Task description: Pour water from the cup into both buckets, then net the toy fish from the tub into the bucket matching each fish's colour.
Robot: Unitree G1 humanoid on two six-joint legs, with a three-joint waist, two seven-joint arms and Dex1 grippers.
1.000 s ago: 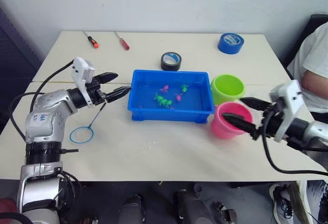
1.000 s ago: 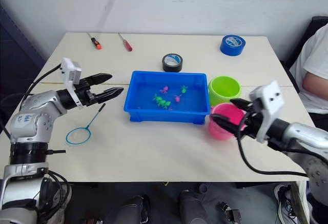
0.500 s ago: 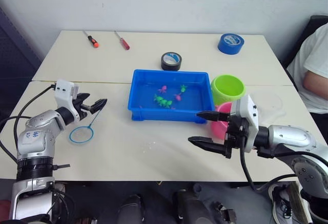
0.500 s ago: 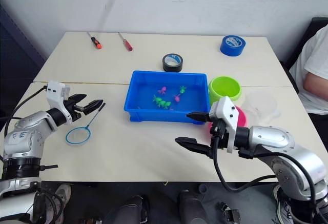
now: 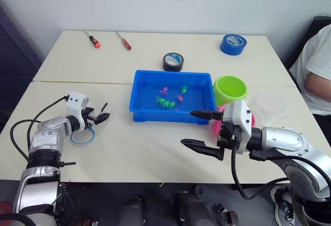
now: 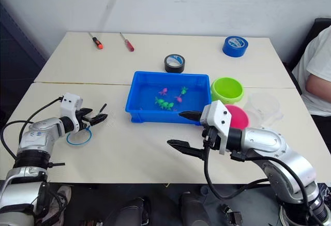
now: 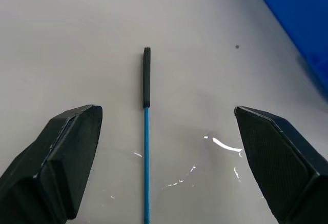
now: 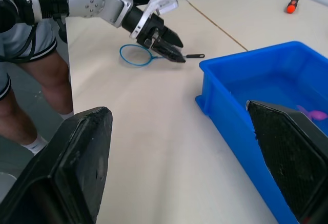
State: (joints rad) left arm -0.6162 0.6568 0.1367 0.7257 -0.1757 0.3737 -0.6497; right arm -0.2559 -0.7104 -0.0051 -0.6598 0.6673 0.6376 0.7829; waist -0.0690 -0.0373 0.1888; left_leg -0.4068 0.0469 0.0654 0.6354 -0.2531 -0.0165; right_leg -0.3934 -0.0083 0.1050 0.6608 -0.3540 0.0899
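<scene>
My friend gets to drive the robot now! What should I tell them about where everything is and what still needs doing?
Left gripper: open, low over the table, fingers either side of the net handle, not gripping it yet.
Right gripper: open, holding nothing, in front of the tub.
Toy fish, pink and green: all in the tub's water.
Green bucket and pink bucket stand at the tub's right end; the cup is set down beyond them, to their right.
Done: whether the water is poured can't be seen in the buckets.
Left: grip the net, scoop each fish into the bucket of its colour.
</scene>
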